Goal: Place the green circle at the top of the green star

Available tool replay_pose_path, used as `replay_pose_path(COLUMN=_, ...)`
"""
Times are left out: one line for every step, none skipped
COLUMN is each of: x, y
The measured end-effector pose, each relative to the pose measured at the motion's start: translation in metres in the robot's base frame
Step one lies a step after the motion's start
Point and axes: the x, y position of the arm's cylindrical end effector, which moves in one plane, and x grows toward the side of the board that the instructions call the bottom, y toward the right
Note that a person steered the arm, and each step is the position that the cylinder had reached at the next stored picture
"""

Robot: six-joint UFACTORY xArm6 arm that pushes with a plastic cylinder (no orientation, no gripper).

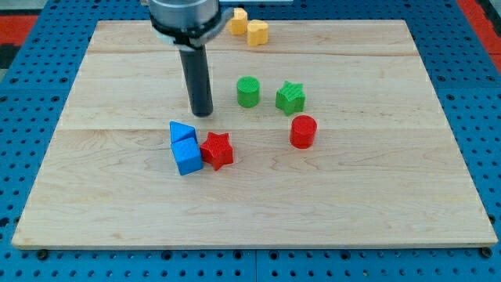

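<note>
The green circle (pixel 248 92) stands on the wooden board (pixel 376 180), just left of the green star (pixel 290 97), with a small gap between them. My tip (pixel 203 113) rests on the board to the left of the green circle, a short way from it and slightly lower in the view. It touches no block. The rod rises from the tip to the arm's dark head at the view's top.
A red cylinder (pixel 303 131) sits below and right of the green star. A blue triangle (pixel 182 131), a blue cube (pixel 187 156) and a red star (pixel 217 150) cluster below my tip. Two yellow blocks (pixel 249 27) lie at the board's top edge.
</note>
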Motion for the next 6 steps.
replay_pose_path(x=-0.019, y=0.010)
replay_pose_path(x=-0.023, y=0.066)
replay_pose_path(x=-0.007, y=0.110)
replay_pose_path(x=-0.020, y=0.121)
replay_pose_path(x=-0.054, y=0.109)
replay_pose_path(x=-0.065, y=0.133)
